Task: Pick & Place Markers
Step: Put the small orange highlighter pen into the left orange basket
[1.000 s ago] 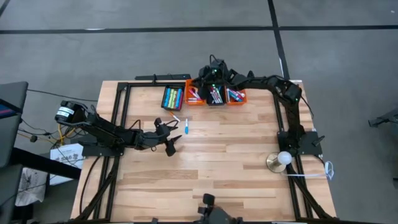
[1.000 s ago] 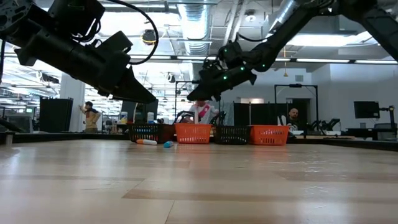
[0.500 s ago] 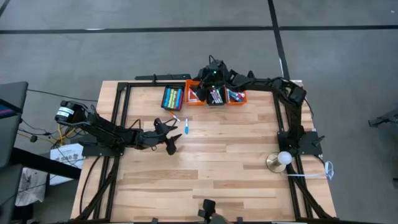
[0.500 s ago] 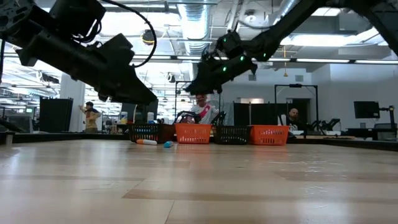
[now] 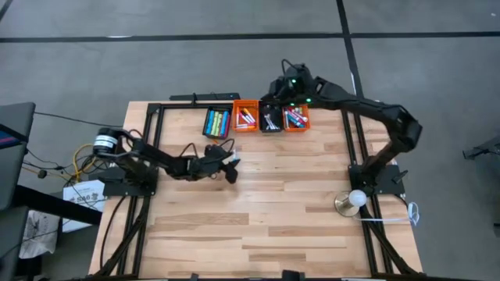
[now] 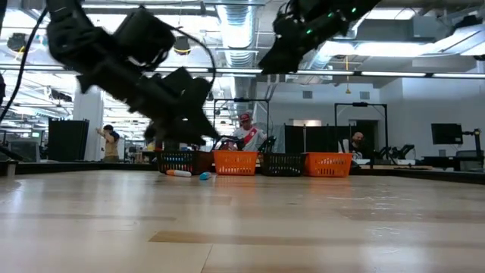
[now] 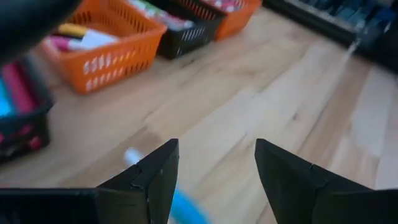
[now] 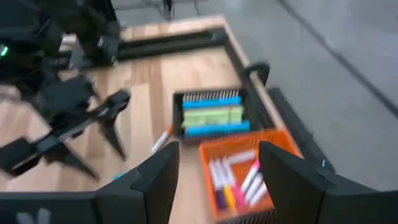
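Two loose markers lie on the wood in front of the bins: a blue one (image 7: 181, 206) and an orange-and-white one (image 8: 163, 140). My left gripper (image 5: 229, 165) hovers open just above the blue marker, with the marker showing between its fingers in the left wrist view. My right gripper (image 5: 279, 87) is open with nothing between its fingers. It hangs high above the row of bins. The bins hold more markers: blue and green ones in the left black bin (image 5: 217, 122), and pink and white ones in the orange bin (image 5: 246, 117) beside it.
Four small bins stand in a row at the table's far edge; the two on the right are a black one (image 5: 271, 119) and an orange one (image 5: 296, 117). A lamp base (image 5: 349, 202) stands near the right arm's mount. Black frame rails run along both table sides.
My right gripper has risen well clear of the bins and drawn back toward the table's right. My left gripper has moved toward the far right, over the loose blue marker, and has rolled about its own axis. The markers have stayed put.
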Controlling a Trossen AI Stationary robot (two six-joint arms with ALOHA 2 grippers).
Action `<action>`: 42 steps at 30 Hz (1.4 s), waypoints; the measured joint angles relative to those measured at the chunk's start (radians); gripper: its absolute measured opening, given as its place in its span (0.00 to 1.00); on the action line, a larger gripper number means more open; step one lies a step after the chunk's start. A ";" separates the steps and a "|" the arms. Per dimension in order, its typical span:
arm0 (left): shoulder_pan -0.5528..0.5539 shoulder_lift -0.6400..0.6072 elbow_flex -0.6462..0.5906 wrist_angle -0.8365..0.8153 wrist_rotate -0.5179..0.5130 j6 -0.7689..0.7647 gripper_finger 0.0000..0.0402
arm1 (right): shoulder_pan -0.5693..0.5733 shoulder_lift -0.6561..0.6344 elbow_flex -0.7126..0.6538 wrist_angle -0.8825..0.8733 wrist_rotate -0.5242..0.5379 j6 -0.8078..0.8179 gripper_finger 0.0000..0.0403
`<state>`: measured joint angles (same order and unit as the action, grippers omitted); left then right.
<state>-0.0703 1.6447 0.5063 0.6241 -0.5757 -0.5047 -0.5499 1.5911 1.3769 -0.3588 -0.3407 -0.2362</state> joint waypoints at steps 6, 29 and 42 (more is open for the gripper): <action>0.001 0.000 0.103 -0.142 0.002 0.048 0.52 | 0.000 -0.070 0.000 -0.179 -0.001 0.000 0.53; 0.122 -0.273 0.121 -0.606 0.299 0.495 0.52 | 0.078 -0.064 -0.080 -0.253 -0.005 0.000 0.52; 0.114 -0.637 0.120 -0.626 0.324 0.524 0.52 | 0.262 0.201 -0.113 0.192 -0.043 0.073 0.51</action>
<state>0.0438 1.0078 0.6266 -0.0021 -0.2516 0.0192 -0.2875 1.7923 1.2644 -0.1669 -0.3838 -0.1637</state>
